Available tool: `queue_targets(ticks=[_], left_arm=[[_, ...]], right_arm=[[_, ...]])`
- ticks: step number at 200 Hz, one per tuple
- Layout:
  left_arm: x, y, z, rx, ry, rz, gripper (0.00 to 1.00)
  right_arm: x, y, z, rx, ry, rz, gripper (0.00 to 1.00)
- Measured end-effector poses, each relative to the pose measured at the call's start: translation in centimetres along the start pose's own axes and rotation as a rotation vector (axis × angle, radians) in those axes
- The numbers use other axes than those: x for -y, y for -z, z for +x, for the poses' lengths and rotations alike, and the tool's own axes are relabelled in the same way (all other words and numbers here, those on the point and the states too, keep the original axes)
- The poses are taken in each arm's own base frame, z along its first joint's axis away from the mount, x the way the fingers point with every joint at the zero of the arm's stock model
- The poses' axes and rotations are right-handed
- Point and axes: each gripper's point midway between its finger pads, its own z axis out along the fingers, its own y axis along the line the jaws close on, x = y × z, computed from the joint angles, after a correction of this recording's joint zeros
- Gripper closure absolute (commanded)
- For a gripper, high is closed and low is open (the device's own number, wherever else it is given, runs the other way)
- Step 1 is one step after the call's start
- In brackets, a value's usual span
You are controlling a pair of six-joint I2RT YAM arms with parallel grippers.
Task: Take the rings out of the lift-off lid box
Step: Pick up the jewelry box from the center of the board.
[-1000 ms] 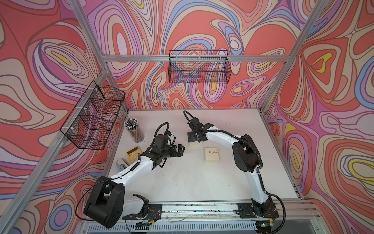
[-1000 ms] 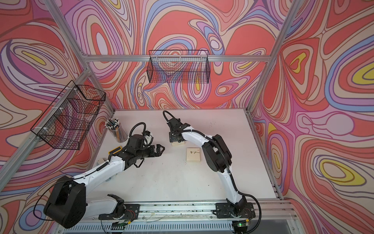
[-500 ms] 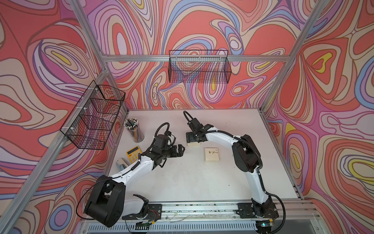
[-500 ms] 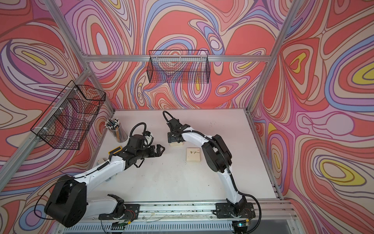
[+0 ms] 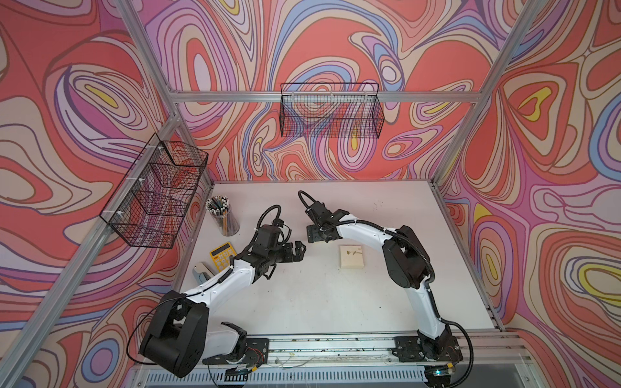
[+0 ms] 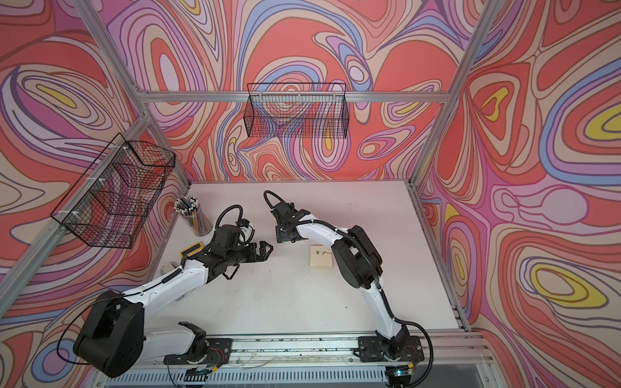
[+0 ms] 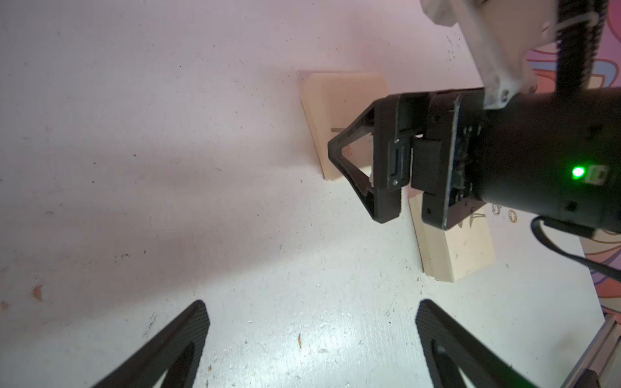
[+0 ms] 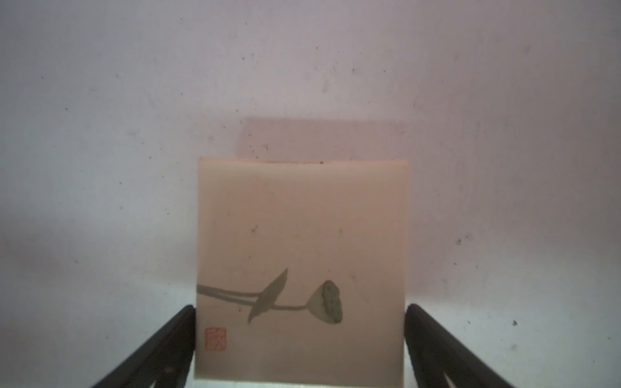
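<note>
A cream lift-off lid box (image 8: 302, 235) with a lotus print sits closed on the white table. My right gripper (image 8: 300, 307) points down over it, open, with a finger close beside each of two opposite sides. In the left wrist view the same box (image 7: 336, 94) shows partly behind that gripper. A second closed cream box (image 5: 352, 256) lies to its right. Two tiny rings (image 7: 496, 210) lie on the table just beyond that second box (image 7: 453, 248). My left gripper (image 5: 302, 250) hovers open and empty left of both boxes.
A cup of pencils (image 5: 223, 215), a yellow calculator (image 5: 222, 257) and a grey stapler (image 5: 201, 272) stand along the table's left side. Black wire baskets hang on the back wall (image 5: 331, 114) and the left wall (image 5: 158, 191).
My right gripper has come down over the lotus-print box, which now shows less in the top views. The left arm has hardly moved.
</note>
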Motion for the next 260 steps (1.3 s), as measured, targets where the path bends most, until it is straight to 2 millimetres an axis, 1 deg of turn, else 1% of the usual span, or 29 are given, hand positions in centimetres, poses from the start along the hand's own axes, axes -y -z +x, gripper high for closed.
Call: queue_targets(ticks=[46,75,120,143,221,237,260], left_arm=[[0.1,-0.1,-0.1,0.01,-0.002,0.006,0.0],[0.0,-0.1,-0.1,0.01,-0.002,0.006,0.0],[-0.1,-0.4,0.1,0.0,0.0,0.001,0.0],[-0.2,-0.6,0.3,-0.006,0.001,0.0,0.0],[-0.3,-0.9,0.6,-0.023,0.004,0.001,0.0],[-0.3,-1.0,0.6,-0.023,0.004,0.001,0.0],[-0.4,-1.0,0.7,-0.024,0.004,0.0,0.0]], right_arm=[[0.6,-0.2,0.2,-0.004,-0.006,0.029,0.02],[0.6,-0.4,0.1,-0.005,-0.004,0.036,0.05],[0.6,-0.5,0.0,-0.005,0.001,0.039,0.04],[0.4,-0.6,-0.3,-0.002,0.01,0.038,0.02],[-0.2,-1.2,-1.5,0.017,0.025,0.042,0.01],[-0.4,-1.5,-1.9,0.025,0.026,0.039,0.02],[-0.5,-1.8,-2.0,0.026,0.027,0.041,0.06]])
